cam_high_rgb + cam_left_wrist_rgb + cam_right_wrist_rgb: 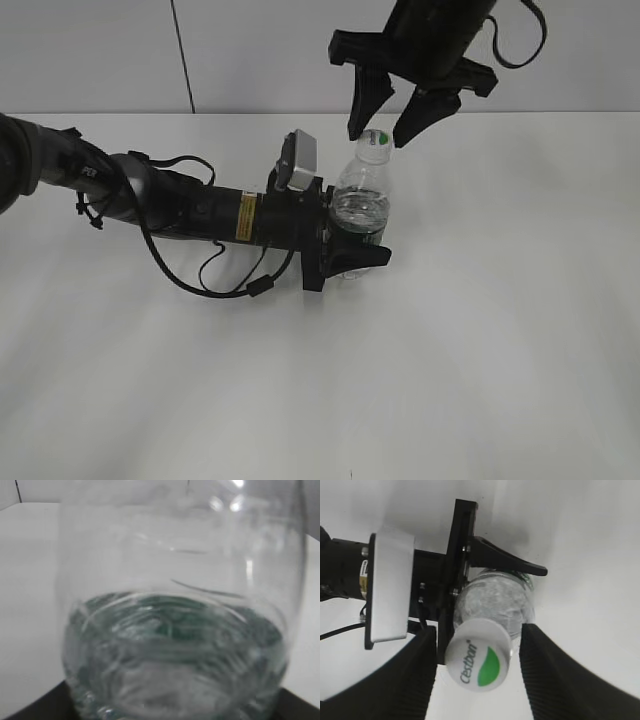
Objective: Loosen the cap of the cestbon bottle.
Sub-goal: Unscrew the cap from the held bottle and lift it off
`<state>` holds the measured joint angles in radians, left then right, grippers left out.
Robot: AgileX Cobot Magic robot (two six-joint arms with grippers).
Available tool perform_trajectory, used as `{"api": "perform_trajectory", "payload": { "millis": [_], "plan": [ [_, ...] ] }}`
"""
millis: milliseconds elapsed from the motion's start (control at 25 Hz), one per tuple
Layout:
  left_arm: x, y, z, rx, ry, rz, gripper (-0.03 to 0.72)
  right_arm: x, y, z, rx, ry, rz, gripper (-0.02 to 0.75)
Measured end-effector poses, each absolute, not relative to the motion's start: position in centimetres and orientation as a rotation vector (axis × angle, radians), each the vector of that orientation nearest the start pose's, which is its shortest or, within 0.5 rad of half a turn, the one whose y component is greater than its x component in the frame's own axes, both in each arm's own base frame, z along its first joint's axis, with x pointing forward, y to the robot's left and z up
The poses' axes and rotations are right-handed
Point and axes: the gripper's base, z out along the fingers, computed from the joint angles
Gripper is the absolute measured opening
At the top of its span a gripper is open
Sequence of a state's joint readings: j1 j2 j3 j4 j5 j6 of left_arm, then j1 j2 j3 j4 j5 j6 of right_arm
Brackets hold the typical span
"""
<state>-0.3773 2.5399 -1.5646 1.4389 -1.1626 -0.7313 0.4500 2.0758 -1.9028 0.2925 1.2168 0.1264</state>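
1. Left gripper [345, 250]: clamped round the lower body of the bottle [362, 205], upright on the table [500, 330].
2. Cap [375, 143]: seated on the bottle.
3. Right gripper [390, 128]: parted, astride the cap, fingers [555, 675] not gripping.

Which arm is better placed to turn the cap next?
Right. Its claw straddles the cap, fingers apart on both sides. The left claw holds the bottle body.
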Motion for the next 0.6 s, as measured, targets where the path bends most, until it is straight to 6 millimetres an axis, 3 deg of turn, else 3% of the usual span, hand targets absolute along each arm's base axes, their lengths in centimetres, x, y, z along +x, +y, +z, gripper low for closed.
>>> {"api": "perform_trajectory", "payload": {
  "millis": [160, 600],
  "plan": [
    [39.86, -24.65, 4.91, 1.374, 1.399, -1.120, 0.408, 38.69, 22.42, 26.77, -0.407, 2.898, 0.522, 0.406],
    [39.89, -24.61, 4.92, 1.372, 1.400, -1.119, 0.408, 38.32, 22.08, 27.51, -0.420, 2.880, 0.486, 0.406]
  ]
}}
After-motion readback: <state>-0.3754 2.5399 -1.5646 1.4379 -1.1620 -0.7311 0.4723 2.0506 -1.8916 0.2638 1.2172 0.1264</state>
